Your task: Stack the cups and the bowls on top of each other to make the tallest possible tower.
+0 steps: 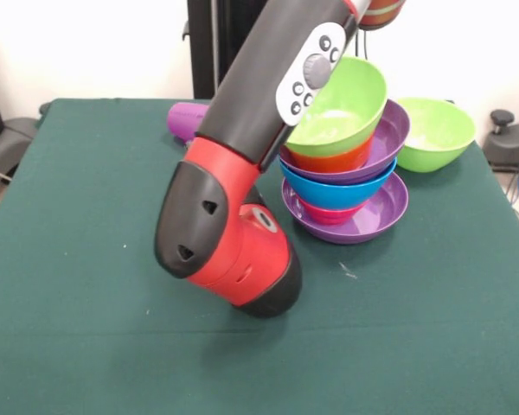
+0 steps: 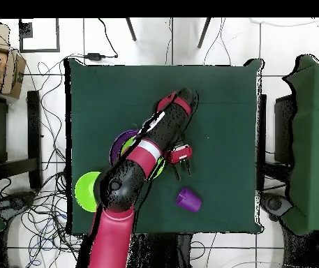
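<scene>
The place looked like a robotics lab. A table (image 2: 218, 91) covered in dark green cloth stood on a white tiled floor (image 2: 287, 42), with loose black cables (image 2: 47, 202) trailing across the tiles beside it. A red and black robot arm (image 1: 242, 207) reached over the cloth. Black equipment stands (image 2: 12, 150) flanked the table, and a plain white wall (image 1: 86, 43) closed the room behind it.
</scene>
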